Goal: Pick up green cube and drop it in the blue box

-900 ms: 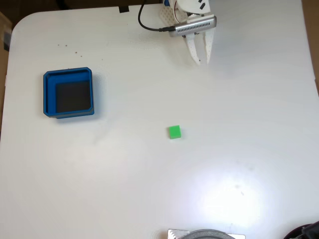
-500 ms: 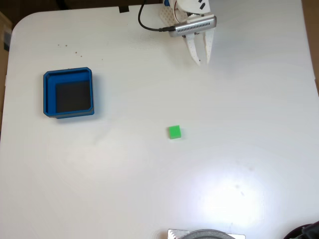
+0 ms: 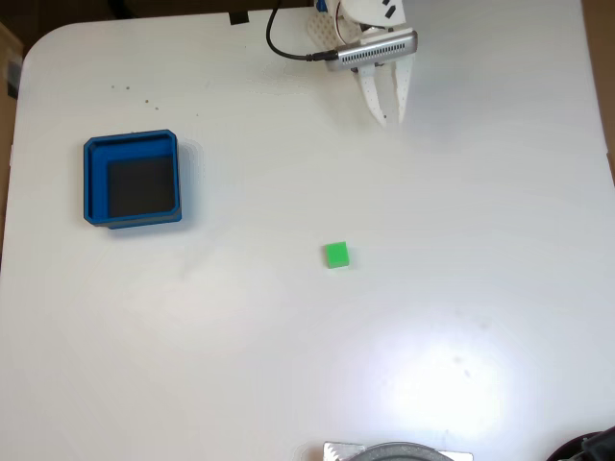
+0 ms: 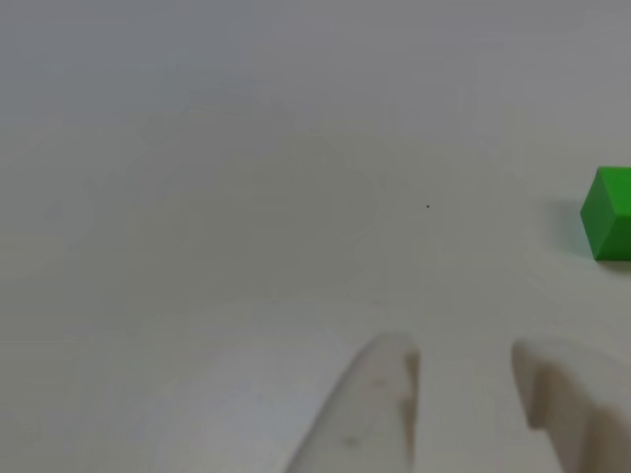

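White tabletop (image 3: 288,365) looks to us just as it did a moment ago; nothing has shifted; at nine o'clock in the fixed view we see the blue box (image 3: 93,180), thick-walled with a dark floor; near the centre lies the green cube (image 3: 336,254), small, bright and plain-faced, well apart from it; at twelve o'clock the gripper (image 3: 392,119) holds nothing, its pale fingers (image 4: 370,404) narrowly parted; in the other view the cube sits at three o'clock.

A white table (image 3: 288,365) with rounded corners, glare lower right; dark surroundings, perhaps floor, beyond.
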